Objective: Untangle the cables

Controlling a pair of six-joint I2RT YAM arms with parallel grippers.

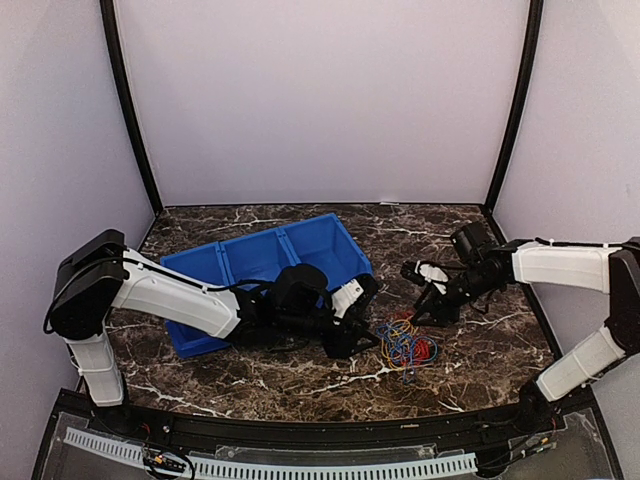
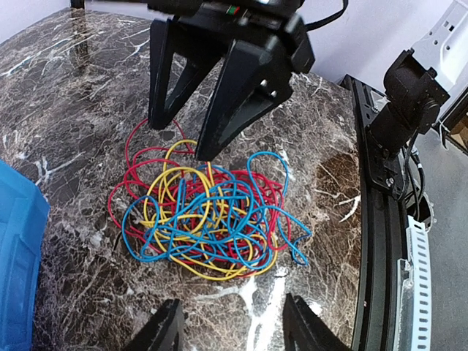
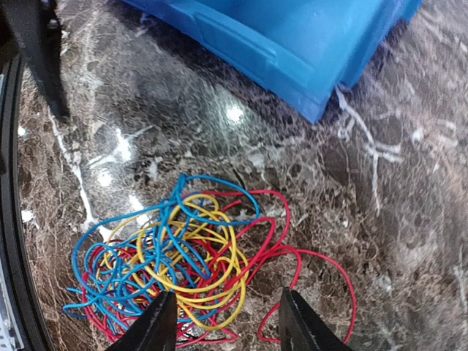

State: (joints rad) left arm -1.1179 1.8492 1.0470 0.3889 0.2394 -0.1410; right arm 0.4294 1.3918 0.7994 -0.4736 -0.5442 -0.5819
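The cables (image 1: 405,345) lie as one tangled bunch of red, blue and yellow wires on the marble table between my two grippers. In the left wrist view the cables (image 2: 208,219) sit just beyond my left gripper (image 2: 230,333), which is open with only bare table between its fingers. My right gripper (image 2: 179,139) comes down at the far side of the bunch, over the red loops. In the right wrist view my right gripper (image 3: 227,325) is open and straddles yellow and red loops of the cables (image 3: 183,256). A long red loop trails out to the right.
A blue bin (image 1: 270,260) with several compartments stands behind my left arm, and its corner (image 3: 292,36) shows near the bunch. The black frame rail (image 2: 380,219) runs along the table's near edge.
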